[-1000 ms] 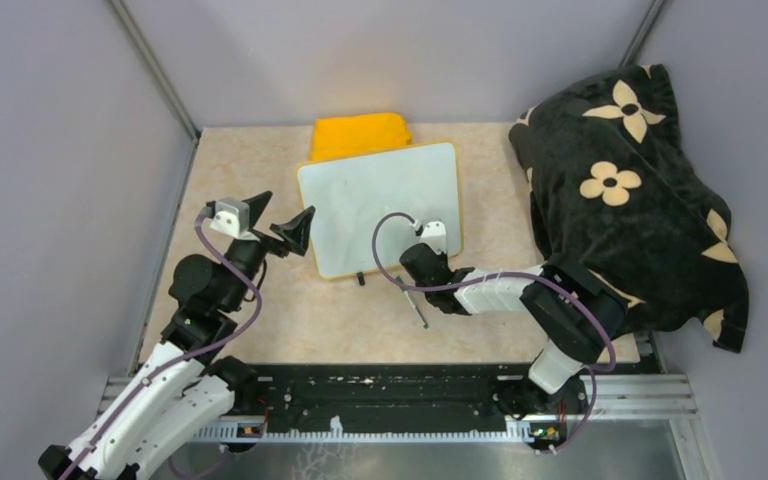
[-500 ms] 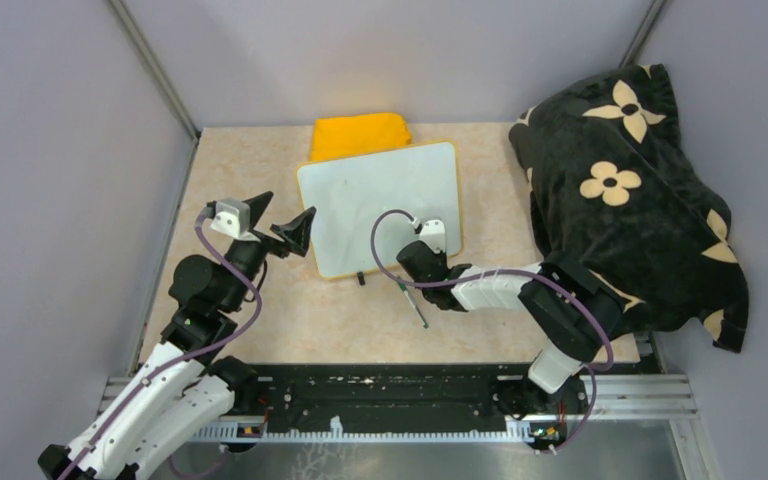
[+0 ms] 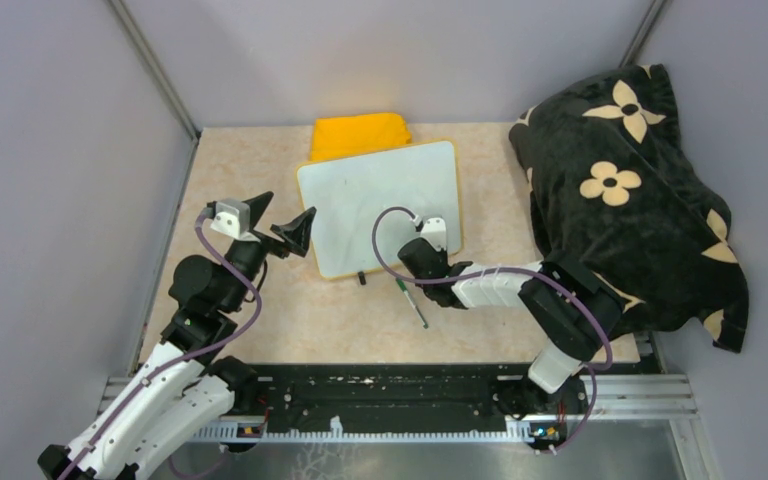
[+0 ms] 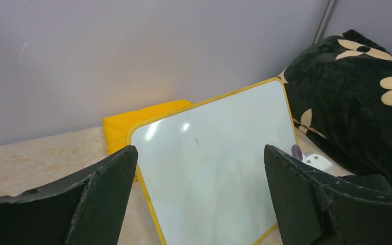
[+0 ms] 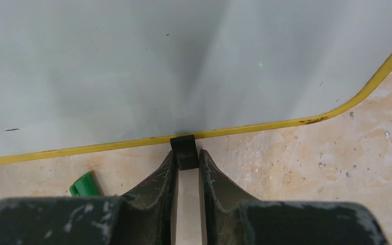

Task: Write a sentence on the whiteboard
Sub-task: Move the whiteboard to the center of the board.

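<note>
tabletop [image 3: 290, 320]: beige marbled surface, scuffed and specked nr the board edge. room: plain grey-lilac walls [image 3: 380, 60] on three sides, metal post [image 3: 155, 70] in far-left corner, another far right. black rail [image 3: 390, 400] ran along near edge, both arm bases on it.

whiteboard [image 3: 380, 195] lay flat, mid-tabletop toward far side, turned a little off square. thin yellow rim, face white w/ a few tiny marks. its far-left corner overlapped folded yellow cloth [image 3: 358, 133], which sat against far wall. black blanket w/ cream flowers [image 3: 620, 210] heaped on rt side, apart from the board.

green marker [image 3: 415, 308] lay loose on tabletop, just off board's near edge, beside right arm [image 3: 490, 288].

right jaws: almost together, pinched on small black clip [image 5: 184, 151] at board's near rim. left arm [image 3: 200, 290] stood left of board; left jaws wide apart, nothing between them, not touching board.
</note>
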{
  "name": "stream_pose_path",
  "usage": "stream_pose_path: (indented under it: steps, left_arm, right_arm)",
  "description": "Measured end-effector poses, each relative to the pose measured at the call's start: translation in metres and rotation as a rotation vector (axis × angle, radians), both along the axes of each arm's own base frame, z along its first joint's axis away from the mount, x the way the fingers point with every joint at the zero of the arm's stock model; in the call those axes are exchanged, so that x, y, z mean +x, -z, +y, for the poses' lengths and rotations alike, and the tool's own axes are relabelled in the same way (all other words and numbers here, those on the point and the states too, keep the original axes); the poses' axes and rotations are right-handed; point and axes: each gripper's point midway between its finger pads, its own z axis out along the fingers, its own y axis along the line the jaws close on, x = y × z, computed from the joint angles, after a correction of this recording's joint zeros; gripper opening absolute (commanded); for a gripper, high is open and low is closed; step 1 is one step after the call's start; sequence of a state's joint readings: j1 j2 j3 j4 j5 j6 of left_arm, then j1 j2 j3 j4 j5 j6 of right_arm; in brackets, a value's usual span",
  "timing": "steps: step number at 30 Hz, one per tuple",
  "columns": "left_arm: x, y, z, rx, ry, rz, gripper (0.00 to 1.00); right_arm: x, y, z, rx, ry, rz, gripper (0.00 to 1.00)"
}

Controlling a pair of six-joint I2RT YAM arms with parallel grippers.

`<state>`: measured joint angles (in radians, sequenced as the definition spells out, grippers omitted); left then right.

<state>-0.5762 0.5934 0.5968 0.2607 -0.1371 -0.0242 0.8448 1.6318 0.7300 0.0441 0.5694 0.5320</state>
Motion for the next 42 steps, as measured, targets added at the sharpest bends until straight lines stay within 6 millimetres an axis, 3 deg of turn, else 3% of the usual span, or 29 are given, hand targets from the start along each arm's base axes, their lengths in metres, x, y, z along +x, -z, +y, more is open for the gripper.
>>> stream_pose_path:
  steps: [18,32,38,42]
  left_arm:
    - [-0.001,0.000,-0.002,0.002,0.009,-0.001,0.99]
    - [-0.001,0.000,-0.002,0.002,0.010,-0.001,0.99]
    - [-0.001,0.000,-0.002,0.002,0.012,-0.001,0.99]
    - [-0.002,0.000,-0.003,0.003,0.016,-0.001,0.99]
  right_arm:
    - [-0.001,0.001,0.006,0.036,-0.015,0.024,0.07]
    - [-0.007,-0.003,0.007,0.066,-0.020,0.041,0.36]
    - [-0.020,-0.018,0.002,0.103,-0.040,0.046,0.48]
    - [-0.030,-0.038,-0.002,0.142,-0.070,0.033,0.51]
